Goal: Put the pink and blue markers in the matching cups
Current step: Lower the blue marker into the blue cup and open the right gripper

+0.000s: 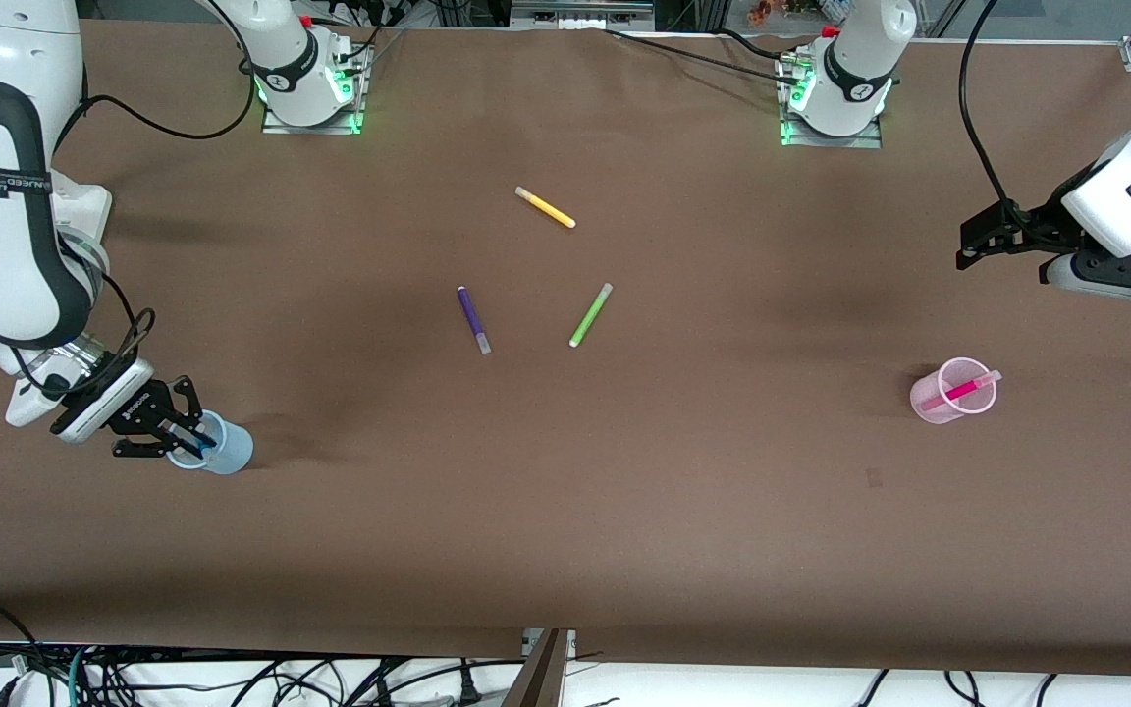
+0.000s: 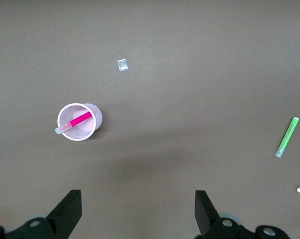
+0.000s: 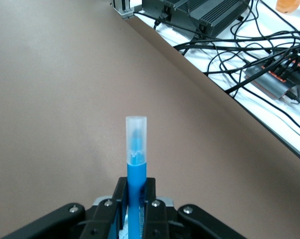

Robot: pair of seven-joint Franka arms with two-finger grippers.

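Over the pale blue cup [image 1: 219, 444], at the right arm's end of the table, the right gripper [image 1: 176, 433] pinches the blue marker [image 3: 136, 169] (cap outward); the left gripper [image 1: 967, 242] waits aloft with fingers spread wide, the pink marker [image 1: 963, 391] leaning inside the pink cup [image 1: 948, 401] near it; purple [image 1: 473, 319], green [image 1: 590, 315] and yellow [image 1: 545, 207] markers lie mid-table.

Illumination is even, diffuse and overhead. The matte brown paper-covered worktop [image 1: 565, 511] shows soft smudged shadows near its centre and both ends. No glare; all views sharp.
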